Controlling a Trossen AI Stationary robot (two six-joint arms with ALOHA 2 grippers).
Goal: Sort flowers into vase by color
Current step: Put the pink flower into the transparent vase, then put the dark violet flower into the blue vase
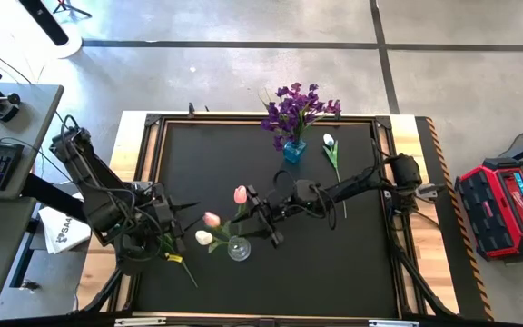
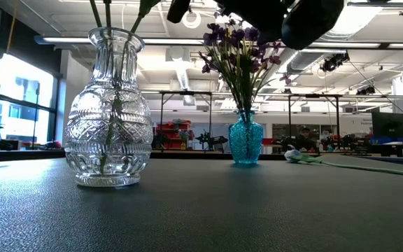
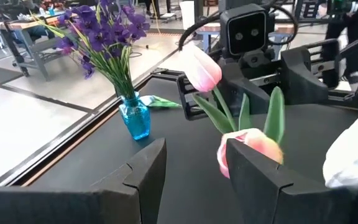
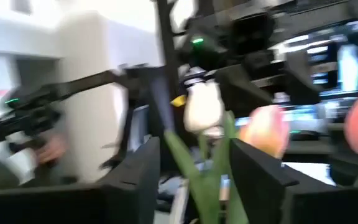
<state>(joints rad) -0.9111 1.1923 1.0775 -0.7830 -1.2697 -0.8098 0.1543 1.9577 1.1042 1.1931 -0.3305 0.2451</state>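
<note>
Two vases stand on the black counter [image 1: 334, 263]. A clear cut-glass vase [image 1: 239, 249] sits near the front centre; a small blue vase [image 1: 294, 150] sits toward the back edge, well apart from it.

Flowers counted: the blue vase holds one bunch of purple sprigs [image 1: 296, 109]; the individual stems in it cannot be counted. The clear vase holds three tulips: two pink, one higher [image 1: 241, 194] and one lower [image 1: 211, 219], and one white tulip [image 1: 204, 237]. The lower pink and the white one lean out toward the left arm's side, the higher pink one toward the back. One more white tulip [image 1: 329, 141] lies flat on the counter just beside the blue vase, its stem running toward the front. A loose green stem [image 1: 178, 262] lies on the counter by the left arm.

Right gripper [image 1: 263, 227]: extended across the counter to the clear vase. In the right wrist view its fingers [image 4: 135, 180] stand apart, with green stems and the white tulip in the gap between them; contact with the stems cannot be confirmed.

Left gripper [image 1: 189, 212]: low at the counter's left side, pointed toward the clear vase, near the tulip heads. In the left wrist view its fingers [image 3: 148, 174] stand apart with nothing held; the lower pink tulip shows just behind one finger
</note>
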